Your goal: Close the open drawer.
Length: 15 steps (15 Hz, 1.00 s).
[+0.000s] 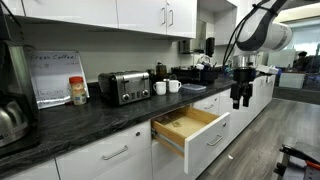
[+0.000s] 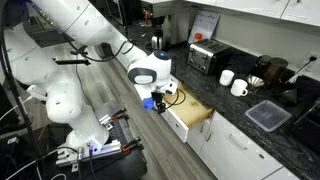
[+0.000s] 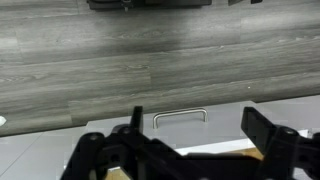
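Observation:
The drawer (image 1: 192,128) stands pulled out under the black countertop, its light wood inside showing in both exterior views (image 2: 192,108). In the wrist view its white front (image 3: 215,135) and silver bar handle (image 3: 180,118) lie just beyond my fingers, with a strip of wood interior (image 3: 252,155) at the lower right. My gripper (image 3: 198,122) is open and empty, its fingers wide apart on either side of the handle and not touching it. It hangs on the floor side of the drawer front in both exterior views (image 1: 240,97) (image 2: 158,100).
On the black countertop (image 1: 110,112) stand a toaster (image 1: 124,86), two white mugs (image 1: 167,87), a jar (image 1: 78,90) and a coffee machine (image 1: 200,62). A grey plastic container (image 2: 268,115) sits on the counter. The robot base with cables (image 2: 100,150) stands on a dark stand above the wood floor (image 3: 150,50).

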Each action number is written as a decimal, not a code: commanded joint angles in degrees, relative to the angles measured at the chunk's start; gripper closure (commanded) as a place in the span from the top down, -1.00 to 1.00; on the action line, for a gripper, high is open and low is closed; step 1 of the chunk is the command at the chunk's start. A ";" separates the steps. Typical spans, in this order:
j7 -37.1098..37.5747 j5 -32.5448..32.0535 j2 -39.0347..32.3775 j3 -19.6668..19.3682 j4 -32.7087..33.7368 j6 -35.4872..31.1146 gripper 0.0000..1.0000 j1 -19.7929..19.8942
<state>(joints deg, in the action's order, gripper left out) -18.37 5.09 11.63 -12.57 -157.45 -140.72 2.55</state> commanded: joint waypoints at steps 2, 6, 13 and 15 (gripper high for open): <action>-3.87 4.71 -6.02 1.42 -0.19 -5.50 1.00 -1.18; -4.51 6.57 -11.19 3.71 0.62 -9.42 1.00 -1.64; -3.42 5.02 -21.46 8.58 2.38 -17.99 1.00 -0.34; -2.37 3.72 -24.10 9.72 3.26 -20.50 1.00 0.09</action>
<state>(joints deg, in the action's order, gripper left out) -21.04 9.78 -7.50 -5.07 -156.52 -157.82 0.96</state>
